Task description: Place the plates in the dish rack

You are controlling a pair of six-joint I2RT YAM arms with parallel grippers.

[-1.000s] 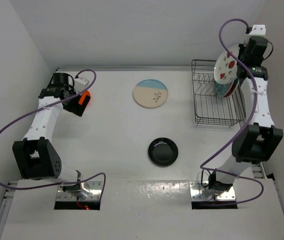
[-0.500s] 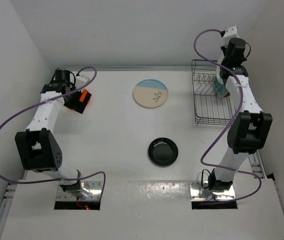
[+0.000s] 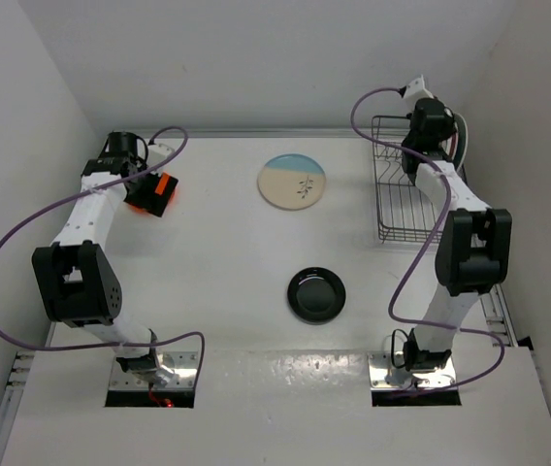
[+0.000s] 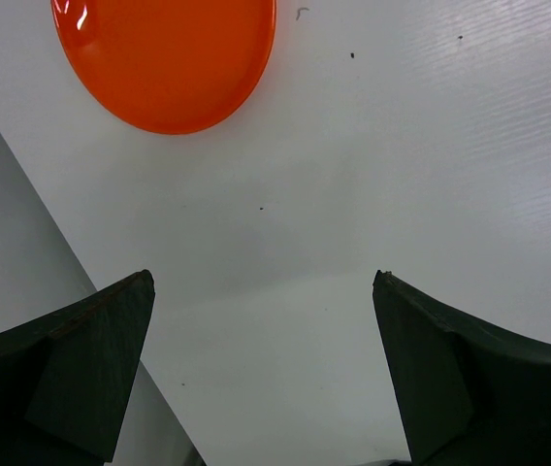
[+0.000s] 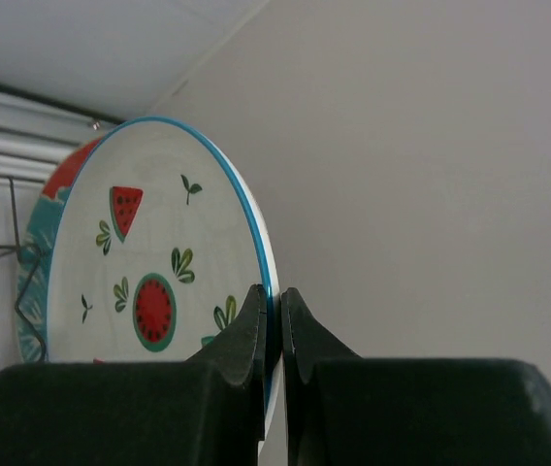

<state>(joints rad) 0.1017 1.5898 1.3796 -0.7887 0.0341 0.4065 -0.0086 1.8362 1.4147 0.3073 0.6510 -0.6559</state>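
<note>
Two plates stand on edge at the dish rack (image 3: 397,209), hard by the right wall. My right pincer (image 5: 274,311) is clenched on the rim of the watermelon plate (image 5: 149,282), with a red plate (image 5: 62,180) just behind it. On the open table (image 3: 208,262) lie the cream-and-blue plate (image 3: 292,182) and the black plate (image 3: 316,294), well apart. My left pincer (image 4: 261,282) hangs released near the left wall, the orange plate (image 4: 164,58) just ahead.
</note>
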